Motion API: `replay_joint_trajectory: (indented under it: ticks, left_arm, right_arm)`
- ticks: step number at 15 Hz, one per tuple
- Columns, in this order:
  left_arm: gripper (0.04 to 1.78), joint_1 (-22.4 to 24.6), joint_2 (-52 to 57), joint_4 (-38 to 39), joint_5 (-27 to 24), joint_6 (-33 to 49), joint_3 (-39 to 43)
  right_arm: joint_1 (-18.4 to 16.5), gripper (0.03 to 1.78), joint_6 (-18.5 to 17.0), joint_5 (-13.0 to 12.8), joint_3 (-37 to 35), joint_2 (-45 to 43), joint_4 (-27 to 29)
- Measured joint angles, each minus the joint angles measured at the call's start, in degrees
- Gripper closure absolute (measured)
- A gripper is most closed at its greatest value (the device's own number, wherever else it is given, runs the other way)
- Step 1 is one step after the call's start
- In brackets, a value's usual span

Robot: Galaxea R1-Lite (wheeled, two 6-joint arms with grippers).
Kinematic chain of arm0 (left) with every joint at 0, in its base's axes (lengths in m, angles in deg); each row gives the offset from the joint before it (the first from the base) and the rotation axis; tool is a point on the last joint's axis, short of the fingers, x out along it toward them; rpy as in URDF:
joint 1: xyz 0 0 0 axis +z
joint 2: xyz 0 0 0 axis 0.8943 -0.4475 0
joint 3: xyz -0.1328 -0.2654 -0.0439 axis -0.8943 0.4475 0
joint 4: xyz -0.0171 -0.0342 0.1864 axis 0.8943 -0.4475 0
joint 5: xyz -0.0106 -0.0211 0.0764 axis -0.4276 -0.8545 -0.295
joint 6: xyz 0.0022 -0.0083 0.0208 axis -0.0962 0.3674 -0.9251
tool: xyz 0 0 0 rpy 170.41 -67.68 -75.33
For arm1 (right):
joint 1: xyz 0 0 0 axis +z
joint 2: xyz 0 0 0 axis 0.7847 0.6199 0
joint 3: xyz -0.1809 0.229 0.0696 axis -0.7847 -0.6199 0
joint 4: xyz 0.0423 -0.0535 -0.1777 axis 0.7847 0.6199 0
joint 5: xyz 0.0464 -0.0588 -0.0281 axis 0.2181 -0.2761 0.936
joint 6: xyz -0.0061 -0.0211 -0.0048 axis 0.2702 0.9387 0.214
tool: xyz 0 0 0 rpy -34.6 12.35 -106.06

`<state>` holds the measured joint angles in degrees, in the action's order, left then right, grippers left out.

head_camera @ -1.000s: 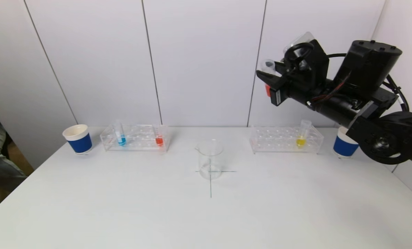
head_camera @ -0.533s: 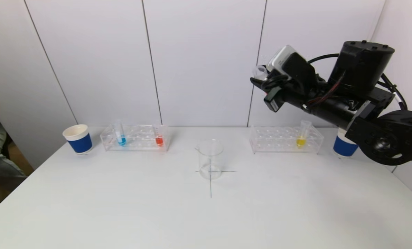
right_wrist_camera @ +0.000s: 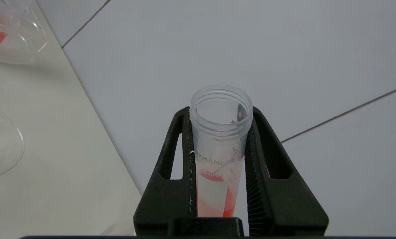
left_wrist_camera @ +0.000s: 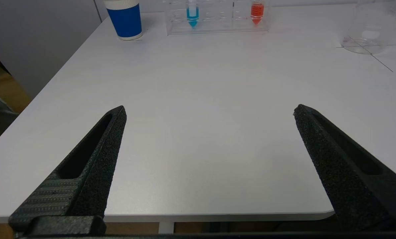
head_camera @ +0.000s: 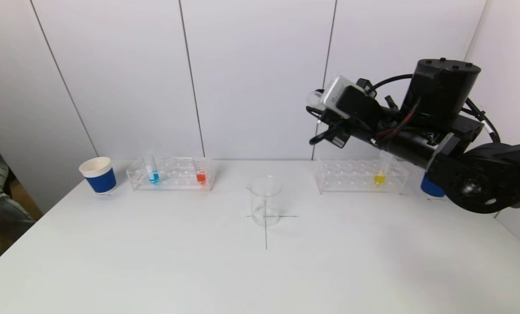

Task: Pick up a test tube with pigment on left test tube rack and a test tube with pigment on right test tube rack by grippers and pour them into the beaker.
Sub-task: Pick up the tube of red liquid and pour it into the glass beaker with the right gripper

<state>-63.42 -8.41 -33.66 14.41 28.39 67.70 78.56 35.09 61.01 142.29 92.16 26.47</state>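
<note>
Test tube [right_wrist_camera: 220, 139] with red pigment, pinched between the fingers of the right hand [right_wrist_camera: 220, 132]; in the head view this hand [head_camera: 319, 109] sits upper right of centre, high above the worktop [head_camera: 260, 270]. Over the last second the hand has travelled leftward in the frame, from above the right test tube rack [head_camera: 360, 176] toward the beaker [head_camera: 265, 200], and has rolled so that the wrist camera housing now faces upward. The tube's open mouth is therefore turning away from vertical, which is read as the approach to the first pour; the hand is not yet over the beaker, and no liquid has left the tube. The beaker, centre of frame on a drawn cross, appears empty.

Left hand [left_wrist_camera: 209, 111], seen only in its wrist view, is spread wide and holds nothing, well above the near edge of the worktop. Its target, the left test tube rack [head_camera: 172, 174] at middle left, carries a blue-pigment tube [head_camera: 152, 170] and an orange-red tube [head_camera: 200, 174]. A yellow-pigment tube [head_camera: 381, 172] stands in the right rack.

Surface and room: plain white matte worktop; one blue paper cup [head_camera: 98, 175] at far left, a second [head_camera: 430, 187] partly hidden behind the right arm; pale panelled wall with thin vertical seams behind.
</note>
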Motion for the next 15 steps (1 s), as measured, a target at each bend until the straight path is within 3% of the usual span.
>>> replay_joint_trajectory:
  ticks: [13,15]
  left_arm:
    - [0.06,-0.02,0.00,0.00,-0.01,0.04,0.00]
    - [0.06,-0.02,0.00,0.00,-0.01,0.04,0.00]
  right_arm:
    - [2.21,1.34,6.23,-0.09,-2.23,2.30,-3.27]
    - [2.21,1.34,6.70,1.34,-2.24,3.36,-4.85]
